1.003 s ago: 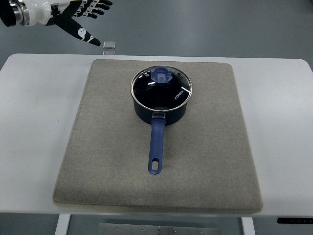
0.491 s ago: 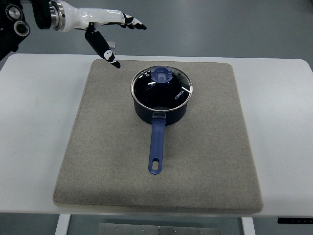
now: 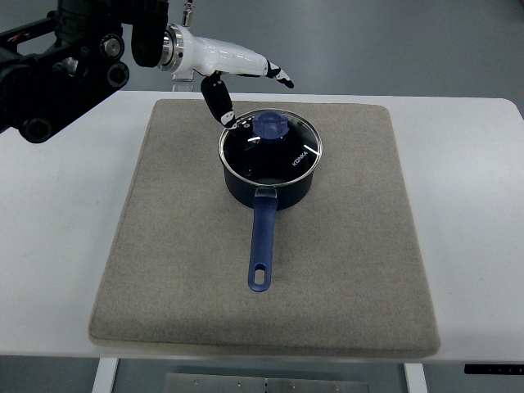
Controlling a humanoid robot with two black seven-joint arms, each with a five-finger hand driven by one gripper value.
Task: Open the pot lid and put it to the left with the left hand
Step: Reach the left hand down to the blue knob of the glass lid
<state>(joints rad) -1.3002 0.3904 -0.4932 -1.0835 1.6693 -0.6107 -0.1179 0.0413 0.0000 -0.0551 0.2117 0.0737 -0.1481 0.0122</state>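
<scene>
Here's the white desk (image 3: pixel 57 246), and spread across most of it a big grey felt mat (image 3: pixel 344 270), reaching nearly from the far edge to the near edge. In from the far-left corner comes the robot's left arm (image 3: pixel 74 61), black joints and housing, ending in a white wrist. The left hand (image 3: pixel 233 70) is up over the far edge of the mat, fingers (image 3: pixel 274 72) stretched out flat and pointing to the right, thumb (image 3: pixel 219 102) angled down toward the pot. It's open, nothing in its grasp.

The dark blue saucepan (image 3: pixel 270 184) sits on the far half of the mat, roughly midway between the left and right edges. Its long blue handle (image 3: pixel 261 246) runs straight toward the near edge, with a hanging slot at the tip. The glass lid (image 3: pixel 270 149) is on the pot, steel rim all the way round, white lettering on the right side. The blue knob (image 3: pixel 269 125) looks to sit toward the far side of the lid. The thumb tip hangs just by the lid's far-left rim, left of the knob; contact with the lid can't be made out.
</scene>
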